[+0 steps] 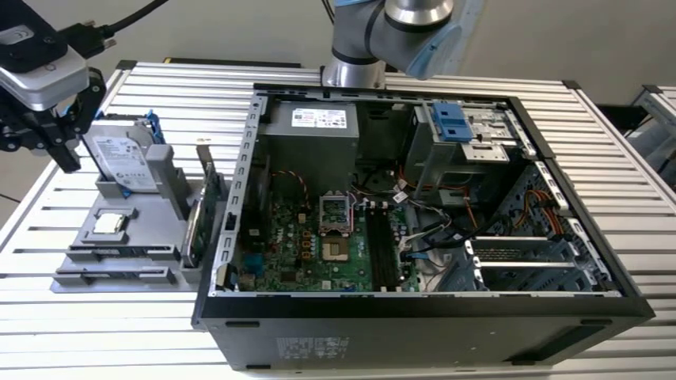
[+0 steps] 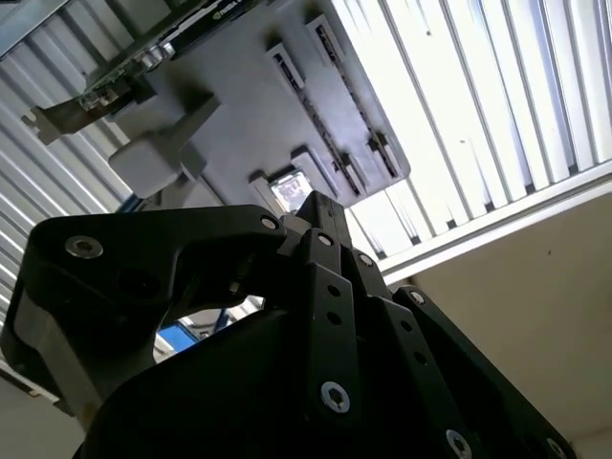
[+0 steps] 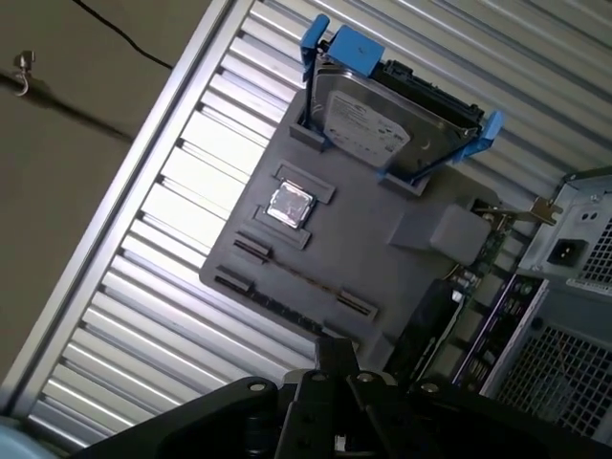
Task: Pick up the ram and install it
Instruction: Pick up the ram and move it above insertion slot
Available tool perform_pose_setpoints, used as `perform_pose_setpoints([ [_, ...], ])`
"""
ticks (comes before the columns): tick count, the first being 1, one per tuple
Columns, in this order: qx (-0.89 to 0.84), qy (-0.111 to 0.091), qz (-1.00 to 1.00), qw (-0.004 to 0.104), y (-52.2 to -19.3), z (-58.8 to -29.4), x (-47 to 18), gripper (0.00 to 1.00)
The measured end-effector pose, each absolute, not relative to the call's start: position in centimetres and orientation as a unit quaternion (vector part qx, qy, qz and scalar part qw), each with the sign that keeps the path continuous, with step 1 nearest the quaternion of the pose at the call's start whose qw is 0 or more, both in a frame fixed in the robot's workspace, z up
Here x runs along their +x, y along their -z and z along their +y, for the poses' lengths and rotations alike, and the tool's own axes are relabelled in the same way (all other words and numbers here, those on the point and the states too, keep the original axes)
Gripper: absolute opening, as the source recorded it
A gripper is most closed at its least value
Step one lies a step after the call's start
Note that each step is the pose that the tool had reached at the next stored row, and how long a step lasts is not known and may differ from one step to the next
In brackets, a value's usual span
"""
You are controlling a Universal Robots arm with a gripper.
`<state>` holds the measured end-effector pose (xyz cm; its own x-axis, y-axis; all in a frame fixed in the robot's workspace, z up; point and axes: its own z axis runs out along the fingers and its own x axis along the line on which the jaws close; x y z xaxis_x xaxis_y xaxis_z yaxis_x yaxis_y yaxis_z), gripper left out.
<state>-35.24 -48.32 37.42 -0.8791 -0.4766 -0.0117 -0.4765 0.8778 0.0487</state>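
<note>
The gripper (image 3: 335, 351) hangs above the slatted table (image 1: 190, 87), over the grey parts holder (image 3: 368, 253), on the exterior view's left. Its fingers look pressed together at the tips with nothing between them, so the ram is not yet in hand. The ram (image 3: 271, 303) seems to be the thin dark strip standing on edge in a slot along the holder's border nearest the gripper, upright so that its top edge is free to be pinched. The hard drive (image 3: 373, 120) in its blue frame leans at the holder's far end, with a processor chip (image 3: 290, 206) seated in between. The open computer case (image 1: 423, 332) lies on its side just beside the holder, leaving the motherboard's long memory slots (image 1: 381, 247) facing up
</note>
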Motion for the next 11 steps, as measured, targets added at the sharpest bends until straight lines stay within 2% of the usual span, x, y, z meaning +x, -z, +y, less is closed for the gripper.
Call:
perform_pose_setpoints([
  [11, 0.27, 0.025, -0.963, 0.001, -37.41, -48.32, -35.25, 0.0],
])
